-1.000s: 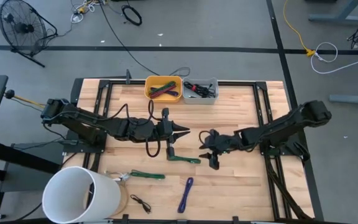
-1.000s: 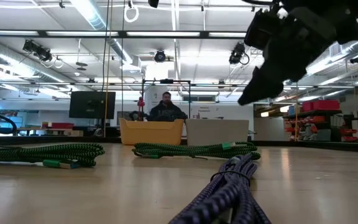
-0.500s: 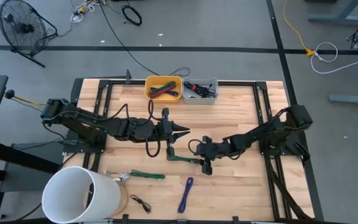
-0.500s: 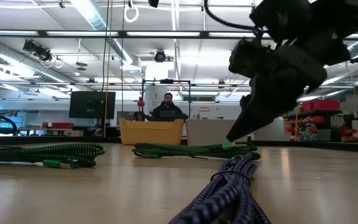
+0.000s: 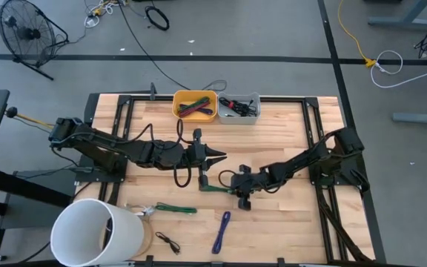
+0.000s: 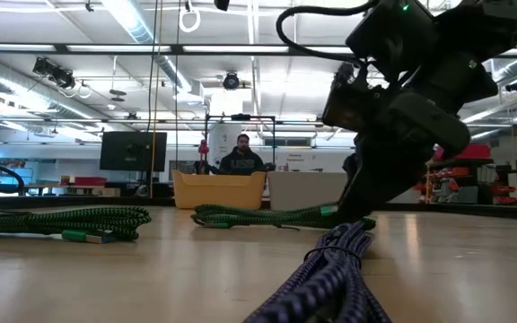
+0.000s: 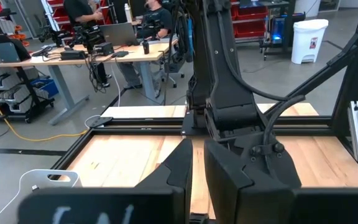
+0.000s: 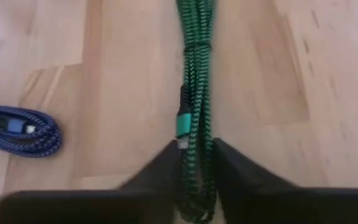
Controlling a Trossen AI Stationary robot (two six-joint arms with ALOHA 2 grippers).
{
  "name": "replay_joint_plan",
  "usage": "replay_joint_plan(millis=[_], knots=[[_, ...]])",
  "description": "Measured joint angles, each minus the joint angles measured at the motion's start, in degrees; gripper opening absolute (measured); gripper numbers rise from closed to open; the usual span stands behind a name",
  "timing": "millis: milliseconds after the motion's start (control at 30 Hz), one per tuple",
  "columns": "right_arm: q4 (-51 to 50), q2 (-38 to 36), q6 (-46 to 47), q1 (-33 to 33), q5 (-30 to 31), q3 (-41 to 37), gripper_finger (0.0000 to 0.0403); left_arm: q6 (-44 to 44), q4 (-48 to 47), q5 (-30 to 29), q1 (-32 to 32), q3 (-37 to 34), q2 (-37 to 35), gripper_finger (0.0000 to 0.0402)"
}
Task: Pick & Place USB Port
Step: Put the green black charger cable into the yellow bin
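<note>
Because the green braided USB cable (image 8: 194,112), folded into a long bundle, lies flat on the wooden table (image 5: 288,222) near its middle, the right gripper (image 5: 237,187) comes low over one end of it. In the right wrist view its two dark fingers (image 8: 160,163) stand on either side of the bundle, close to it, with the metal plug between them. They look like closing on the cable, but I cannot tell if they already press it. This straddling position suits a grasp across the narrow bundle, I judge.

At the far edge wait a yellow plastic bin (image 5: 194,104) and a grey plastic bin (image 5: 239,108), both holding cables already; one is probably the goal.

A blue braided cable (image 5: 222,231) lies nearer the front edge, well apart, and another green braided cable (image 5: 175,209) lies beside the white bucket (image 5: 95,231).

The left gripper (image 5: 215,156) hovers near the table's middle, close to the cable's other end. Its fingers (image 7: 229,174) seem nearly together and hold nothing.

In the low view the right arm covers the grasp point. A person (image 6: 241,154) sits in the room behind.
</note>
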Motion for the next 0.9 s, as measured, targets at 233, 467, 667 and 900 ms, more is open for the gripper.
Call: replay_joint_plan(millis=[233,467,667,900], knots=[[-0.53,-0.80,-0.31,-0.10,-0.34,-0.04,0.0008,0.02,0.00,0.00,0.00,0.00,0.00,0.0046],[-8.55,-10.89,-2.21,-1.95,4.78,-0.24,0.0006,0.00,-0.01,0.00,0.00,0.00,0.00,0.0046],[-15.17,-24.47,-3.37,-4.38,15.81,-0.26,0.0006,-0.11,0.04,0.00,0.00,0.00,0.00,0.0046],[-11.87,-38.14,-8.92,-5.66,19.65,-0.24,0.0006,-0.13,0.00,0.00,0.00,0.00,0.00,0.0046]])
